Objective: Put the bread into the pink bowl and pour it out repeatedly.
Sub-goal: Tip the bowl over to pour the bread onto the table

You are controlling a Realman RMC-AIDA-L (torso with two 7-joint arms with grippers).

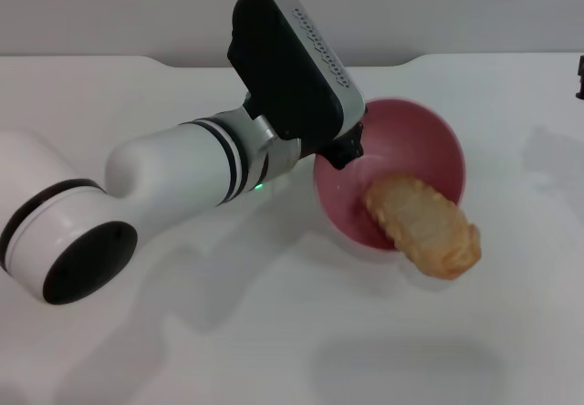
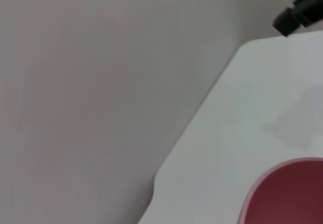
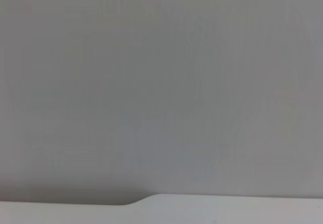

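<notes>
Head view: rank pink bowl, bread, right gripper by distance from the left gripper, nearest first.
1. Pink bowl: tipped on its side, its rim at the left gripper.
2. Bread: sliding out of the bowl's mouth onto the table, on the near right side.
3. Right gripper: only a sliver shows at the far right edge.

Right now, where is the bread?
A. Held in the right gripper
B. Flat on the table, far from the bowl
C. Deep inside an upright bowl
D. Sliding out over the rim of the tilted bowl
D: the bread lies across the lower rim of the bowl, which the left gripper tips toward the table.
</notes>
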